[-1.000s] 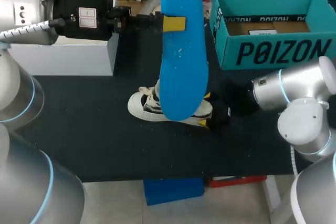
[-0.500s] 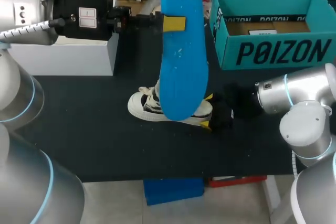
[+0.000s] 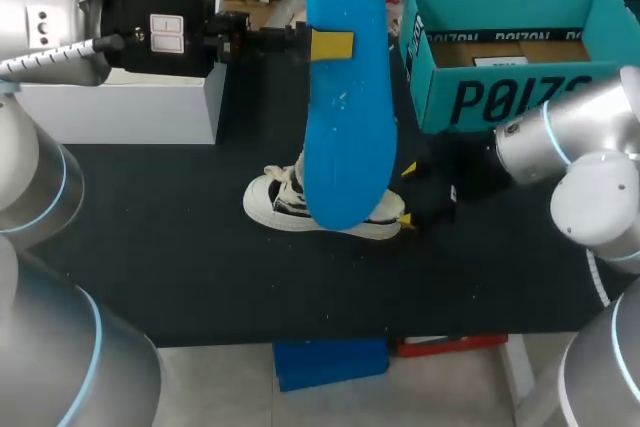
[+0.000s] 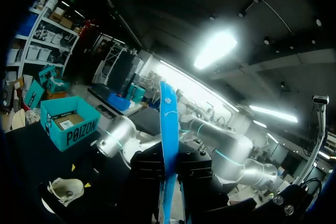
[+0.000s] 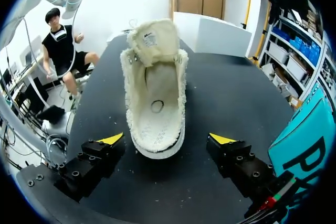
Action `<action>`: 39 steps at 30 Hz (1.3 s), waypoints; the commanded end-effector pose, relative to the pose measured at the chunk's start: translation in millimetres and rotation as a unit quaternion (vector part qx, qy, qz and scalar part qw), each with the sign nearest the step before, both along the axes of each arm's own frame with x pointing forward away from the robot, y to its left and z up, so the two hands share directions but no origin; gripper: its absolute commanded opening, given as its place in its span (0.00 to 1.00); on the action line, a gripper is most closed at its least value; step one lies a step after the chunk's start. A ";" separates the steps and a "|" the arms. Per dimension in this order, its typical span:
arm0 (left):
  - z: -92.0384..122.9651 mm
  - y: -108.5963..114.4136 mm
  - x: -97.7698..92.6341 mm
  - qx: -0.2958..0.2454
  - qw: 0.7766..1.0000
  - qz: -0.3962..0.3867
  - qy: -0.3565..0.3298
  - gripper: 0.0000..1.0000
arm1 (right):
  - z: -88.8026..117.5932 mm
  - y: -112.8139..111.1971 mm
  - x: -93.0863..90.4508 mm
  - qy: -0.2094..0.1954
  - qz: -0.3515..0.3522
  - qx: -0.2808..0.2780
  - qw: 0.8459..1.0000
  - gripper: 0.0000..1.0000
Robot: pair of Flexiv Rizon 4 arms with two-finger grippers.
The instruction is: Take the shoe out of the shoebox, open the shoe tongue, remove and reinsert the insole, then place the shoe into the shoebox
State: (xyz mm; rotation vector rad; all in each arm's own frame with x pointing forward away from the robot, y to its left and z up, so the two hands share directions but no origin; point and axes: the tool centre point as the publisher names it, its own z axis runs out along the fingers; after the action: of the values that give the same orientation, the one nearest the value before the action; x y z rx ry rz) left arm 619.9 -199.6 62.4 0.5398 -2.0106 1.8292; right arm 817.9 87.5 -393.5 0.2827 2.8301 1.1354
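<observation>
Right wrist view has the right gripper [image 5: 167, 139] low over the black table [image 5: 220, 98], its fingers spread wide to either side of the heel of the white sneaker [image 5: 155, 103]. There is a clear gap at one finger. The other tip sits just beside the sole, and I cannot tell whether it touches. The sneaker stands upright on its sole, heel toward this gripper and toe pointing away. Its tongue [image 5: 150, 37] is lifted toward the toe, so the pale inner bed of the shoe shows. A corner of the teal shoebox [image 5: 310, 140] shows beside one finger.

From the head view, the right gripper [image 3: 407, 195] comes in from the right and brackets the sneaker's [image 3: 280, 203] heel, one yellow tip on each side. The sneaker rests near the middle of the table [image 3: 150, 247]. The open shoebox [image 3: 440, 97] stands behind the right arm at the far right, well apart from the shoe.

The left gripper [image 3: 331, 45] is raised above the table and clamped on the blue insole [image 3: 345, 147], a yellow tip pressed flat on its face. The insole hangs lengthwise in front of the sneaker and hides its middle. In the left wrist view, the insole [image 4: 168, 129] rises edge-on out of the left gripper [image 4: 169, 174], pinched between both black finger blocks. The sneaker [image 4: 65, 190] and the shoebox [image 4: 68, 127] lie far below.
</observation>
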 end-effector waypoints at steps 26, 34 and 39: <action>1.1 -2.2 0.8 0.002 1.000 0.001 0.001 0.00 | 30.1 68.7 38.9 0.102 0.045 -0.470 0.876 1.00; 1.1 -2.2 0.8 0.002 1.000 0.001 0.001 0.00 | 16.6 80.4 39.9 0.107 0.048 -0.465 0.878 1.00; 1.1 -2.2 0.8 0.002 1.000 0.001 0.001 0.00 | 7.2 85.2 42.3 0.112 0.044 -0.455 0.882 1.00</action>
State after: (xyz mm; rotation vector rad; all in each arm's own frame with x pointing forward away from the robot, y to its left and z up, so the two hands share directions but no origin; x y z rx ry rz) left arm 620.0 -199.7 62.5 0.5396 -2.0108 1.8289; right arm 855.1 164.9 -378.5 0.2138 3.1991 0.0094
